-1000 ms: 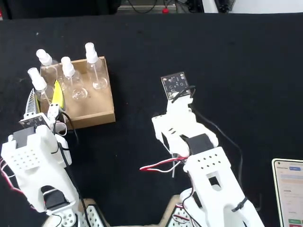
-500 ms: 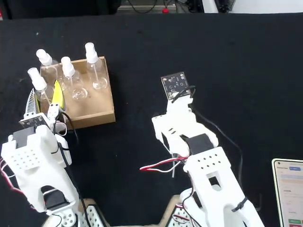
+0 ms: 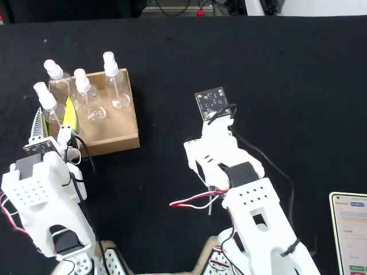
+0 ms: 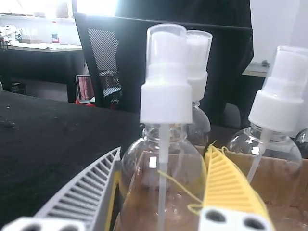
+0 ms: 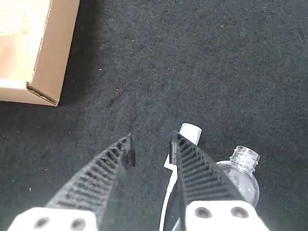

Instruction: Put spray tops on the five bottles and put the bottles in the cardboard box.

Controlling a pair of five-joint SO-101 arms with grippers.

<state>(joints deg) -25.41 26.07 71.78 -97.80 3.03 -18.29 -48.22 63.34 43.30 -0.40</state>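
Bottles (image 3: pixel 114 91) capped with spray tops (image 3: pixel 109 59) are stood in the cardboard box (image 3: pixel 114 143) (four in all), and the corner bottle (image 4: pixel 163 180) nearest the left arm is clasped by the left gripper (image 4: pixel 164 151). A fifth bottle (image 5: pixel 243 168), uncapped, is laid on the table (image 5: pixel 216 57) beside a loose top (image 5: pixel 191 131); the right gripper (image 5: pixel 150 138) is held spread just beside them, with nothing clamped.

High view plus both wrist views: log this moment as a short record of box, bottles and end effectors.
box: cardboard box, three capped bottles standing inside
left end effector: shut on a fourth capped bottle at the box's left edge
right end effector: open, holding nothing
loose items: uncapped bottle and spray top, beside the right end effector
left to do: cap and box one bottle
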